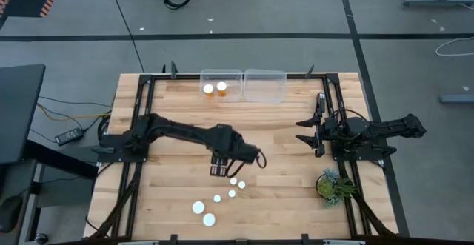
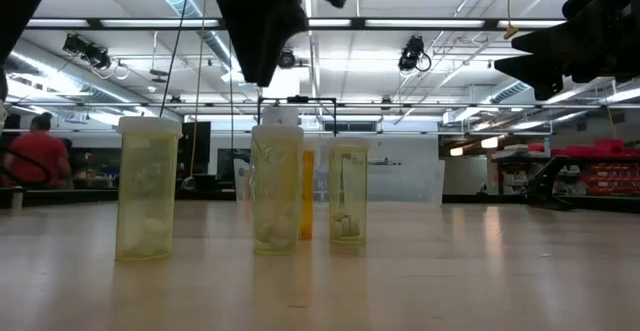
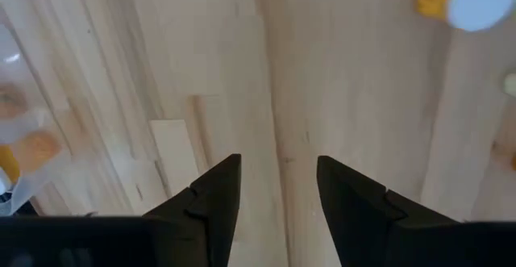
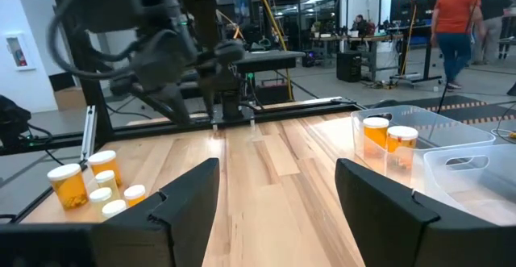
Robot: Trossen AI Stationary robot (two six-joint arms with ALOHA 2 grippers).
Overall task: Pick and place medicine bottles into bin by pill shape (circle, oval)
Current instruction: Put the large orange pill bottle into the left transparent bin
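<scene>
Several orange medicine bottles with white caps point(image 1: 232, 193) stand upright in a loose group on the wooden table, near its front edge. Two more bottles point(image 1: 215, 89) stand in the left clear bin point(image 1: 222, 75) at the far edge. My left gripper point(image 1: 217, 172) hangs over bare wood just behind the group, pointing down. It is open, with nothing between its fingers point(image 3: 278, 166); the nearest bottle point(image 3: 468, 1) lies off to one side. My right gripper point(image 1: 304, 129) waits open at the table's right side point(image 4: 278, 170).
A second clear bin point(image 1: 265, 84) stands beside the first at the far edge. A small green plant point(image 1: 333, 186) sits at the front right. Black frame rails run along the table's left and right sides. Bare wood lies between the bottle group and the bins.
</scene>
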